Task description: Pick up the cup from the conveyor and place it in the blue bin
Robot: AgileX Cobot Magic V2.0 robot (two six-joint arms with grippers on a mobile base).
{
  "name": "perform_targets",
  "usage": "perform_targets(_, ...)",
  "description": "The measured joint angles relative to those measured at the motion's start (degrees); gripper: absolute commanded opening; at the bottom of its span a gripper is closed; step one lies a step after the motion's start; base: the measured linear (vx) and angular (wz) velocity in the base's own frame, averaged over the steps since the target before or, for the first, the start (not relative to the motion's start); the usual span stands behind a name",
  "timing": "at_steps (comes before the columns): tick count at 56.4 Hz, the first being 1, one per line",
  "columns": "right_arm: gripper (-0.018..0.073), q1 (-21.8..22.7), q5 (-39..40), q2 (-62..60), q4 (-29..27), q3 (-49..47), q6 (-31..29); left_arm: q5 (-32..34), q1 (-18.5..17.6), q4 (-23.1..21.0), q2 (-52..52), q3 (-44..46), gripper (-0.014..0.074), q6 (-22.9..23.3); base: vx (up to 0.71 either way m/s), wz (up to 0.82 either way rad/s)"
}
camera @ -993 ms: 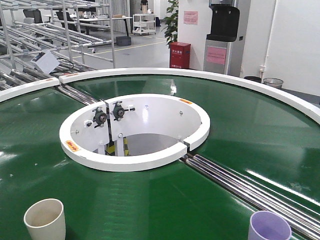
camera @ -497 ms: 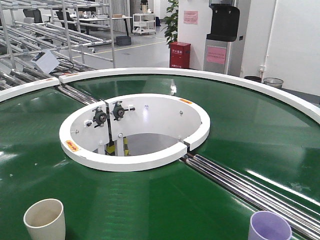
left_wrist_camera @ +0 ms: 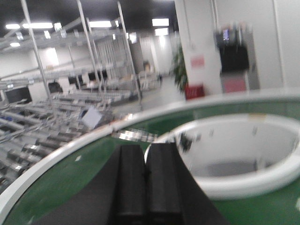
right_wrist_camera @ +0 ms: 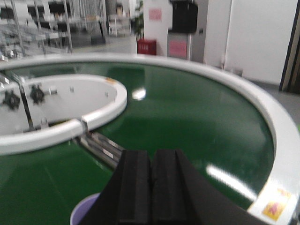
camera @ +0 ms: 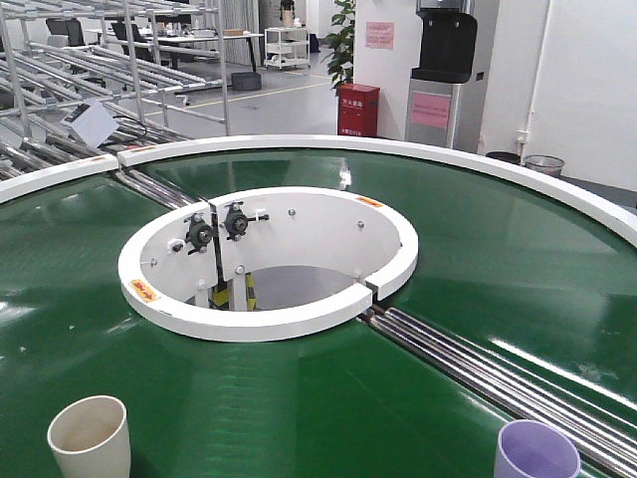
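Note:
The conveyor is a glossy green ring with a white outer rim and a white wall round its central hole. A cream cup stands upright on the belt at the bottom left. A purple cup stands at the bottom right, just on the near side of the steel rollers. Neither gripper shows in the front view. In the left wrist view my left gripper is shut and empty above the belt. My right gripper is shut and empty, with the purple cup below it to the left. The blue bin is out of view.
Metal roller racks stand behind the belt at the left. A red cabinet, a water dispenser and a round waste basket stand beyond the far rim. Bearing mounts sit inside the central hole.

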State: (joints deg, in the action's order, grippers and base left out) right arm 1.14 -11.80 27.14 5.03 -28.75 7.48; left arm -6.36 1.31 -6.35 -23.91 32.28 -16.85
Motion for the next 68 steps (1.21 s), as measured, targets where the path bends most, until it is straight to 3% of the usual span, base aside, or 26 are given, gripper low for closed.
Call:
perform_targets(5,0.0083,0.0,-0.3,4.3,0.0,0.0,0.0,-0.6,0.0,0.0,-4.9,0.0,0.0135,-5.6,0.0,0.0)
perform_targets(11,0.0184,0.0,-0.3,8.6,0.0,0.0,0.0,-1.0,0.0,0.0,-9.4,0.0,0.0244,-8.2,0.0,0.0)
perform_targets(19,0.0358,0.0,-0.3,13.2,0.0,0.0,0.0,-1.4,0.0,0.0,-14.8,0.0,0.0358,-8.6,0.0,0.0)
perform_targets(28,0.0484,0.0,-0.3,17.3,0.0,0.0,0.0,-1.4,0.0,0.0,-22.1,0.0,0.0368,-6.2,0.0,0.0)
perform_targets(35,0.0501,0.0,-0.3,19.4,0.0,0.0,0.0,-4.8,0.0,0.0,-29.6,2.1,0.0362,-1.3,0.0,0.0)
perform_targets(42,0.0501,0.0,-0.2,20.6,0.0,0.0,0.0,-14.5,0.0,0.0,-38.7,9.6,0.0364,2.0,0.0,0.0)
perform_targets(50,0.0501,0.0,-0.1,20.8,0.0,0.0,0.0,-24.3,0.0,0.0,-48.3,20.4,0.0398,2.8,0.0,0.0)
perform_targets(68,0.0501,0.0,0.0,20.8,0.0,0.0,0.0,-37.7,0.0,-1.7,-65.2,39.4,0.0425,2.8,0.0,0.0)
